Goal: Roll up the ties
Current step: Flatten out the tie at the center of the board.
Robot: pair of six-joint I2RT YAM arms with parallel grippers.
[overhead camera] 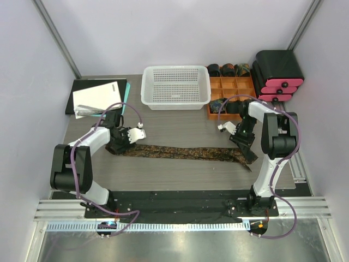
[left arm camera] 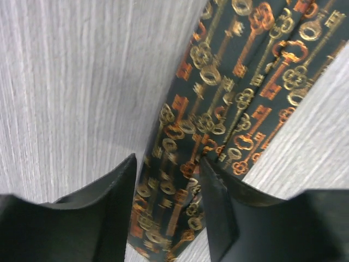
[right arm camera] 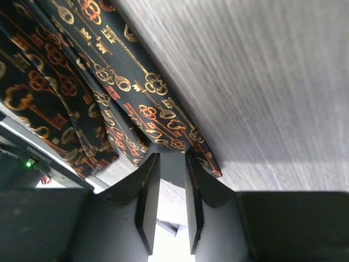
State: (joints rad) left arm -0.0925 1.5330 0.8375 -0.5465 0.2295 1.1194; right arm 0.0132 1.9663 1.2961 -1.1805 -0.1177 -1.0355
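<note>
A tie lies flat between left gripper and right gripper, perhaps touching both.

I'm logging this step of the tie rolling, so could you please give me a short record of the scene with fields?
tie: key-patterned, unrolled, stretched across the table
left jaws: open, straddling the tie's left end
right jaws: narrow gap at the tie's right end; grip unclear
basket: white mesh, empty, behind the tie
organiser: orange, rolled ties in its back row
rolling: not yet begun
</note>
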